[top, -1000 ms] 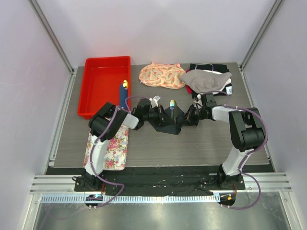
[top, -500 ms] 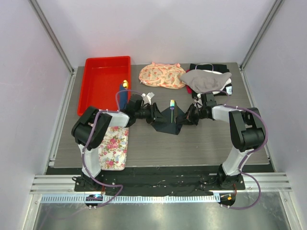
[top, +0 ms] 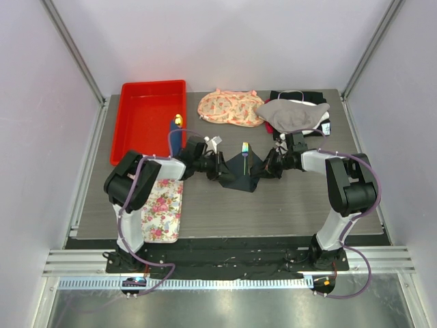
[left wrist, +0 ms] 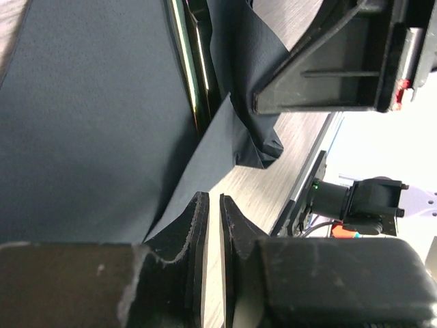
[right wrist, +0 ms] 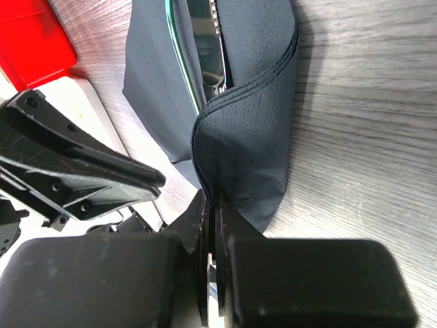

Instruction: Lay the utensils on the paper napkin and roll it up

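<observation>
The dark paper napkin (top: 235, 172) lies crumpled on the table between both grippers, folded partly over the utensils. A fork's iridescent tines (top: 244, 147) and much of its handle are in view, the tines at the napkin's far edge. In the wrist views the utensils (left wrist: 194, 68) (right wrist: 205, 41) show as shiny strips inside the napkin's (left wrist: 89, 123) fold. My left gripper (top: 217, 166) (left wrist: 210, 199) sits at the napkin's left edge, jaws a narrow slit apart with bare table showing between them. My right gripper (top: 268, 166) (right wrist: 212, 198) is shut on the napkin's (right wrist: 252, 137) raised right fold.
A red bin (top: 147, 130) stands at the back left with a blue yellow-tipped stick (top: 176, 130) at its rim. A floral tray (top: 160, 212) lies near the left arm. A floral cloth (top: 229, 108), grey cloth (top: 293, 115) and black folded cloth (top: 300, 97) lie behind.
The left arm's elbow has swung out to the left, off the floral tray, and its gripper has shifted slightly left along the napkin's edge. The right arm holds still.
</observation>
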`<action>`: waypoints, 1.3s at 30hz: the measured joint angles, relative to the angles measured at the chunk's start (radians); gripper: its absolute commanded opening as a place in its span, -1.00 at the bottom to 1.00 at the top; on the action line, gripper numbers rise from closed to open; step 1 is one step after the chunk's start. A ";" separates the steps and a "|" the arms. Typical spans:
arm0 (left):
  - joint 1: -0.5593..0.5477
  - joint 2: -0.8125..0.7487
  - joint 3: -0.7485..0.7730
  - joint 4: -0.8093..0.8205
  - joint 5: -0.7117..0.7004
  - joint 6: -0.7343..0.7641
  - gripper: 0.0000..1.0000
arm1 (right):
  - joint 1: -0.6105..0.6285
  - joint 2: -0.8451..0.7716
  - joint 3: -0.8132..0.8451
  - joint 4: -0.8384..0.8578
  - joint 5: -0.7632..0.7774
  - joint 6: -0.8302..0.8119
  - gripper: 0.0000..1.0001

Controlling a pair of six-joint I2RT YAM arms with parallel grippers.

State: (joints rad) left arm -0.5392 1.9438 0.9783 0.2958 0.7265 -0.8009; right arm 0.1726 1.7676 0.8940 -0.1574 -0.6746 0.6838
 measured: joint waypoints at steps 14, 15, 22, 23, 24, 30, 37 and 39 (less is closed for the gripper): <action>-0.039 0.095 0.088 -0.024 -0.043 -0.002 -0.96 | 0.019 0.000 0.017 0.002 0.000 0.012 -0.98; -0.040 0.100 0.090 -0.029 -0.048 -0.002 -0.97 | 0.021 0.000 0.017 0.004 0.000 0.016 -0.98; -0.041 0.112 0.106 -0.069 -0.061 0.000 -1.00 | 0.037 0.000 0.019 0.017 -0.001 0.050 -0.98; -0.041 0.113 0.108 -0.072 -0.061 0.000 -1.00 | 0.041 0.000 0.019 0.023 -0.001 0.057 -0.98; -0.041 0.113 0.110 -0.077 -0.061 0.001 -1.00 | 0.044 0.000 0.019 0.027 -0.001 0.061 -0.98; -0.043 0.115 0.116 -0.087 -0.062 0.003 -1.00 | 0.072 0.000 0.019 0.059 -0.002 0.099 -0.98; -0.044 0.116 0.117 -0.089 -0.061 0.006 -1.00 | 0.100 0.010 0.028 0.116 -0.005 0.160 -0.98; -0.044 0.116 0.118 -0.089 -0.061 0.006 -1.00 | 0.108 0.024 0.028 0.147 -0.007 0.182 -0.98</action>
State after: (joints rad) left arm -0.5831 2.0598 1.0962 0.2073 0.6651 -0.7948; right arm 0.2806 1.7916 0.9218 -0.0101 -0.6815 0.8661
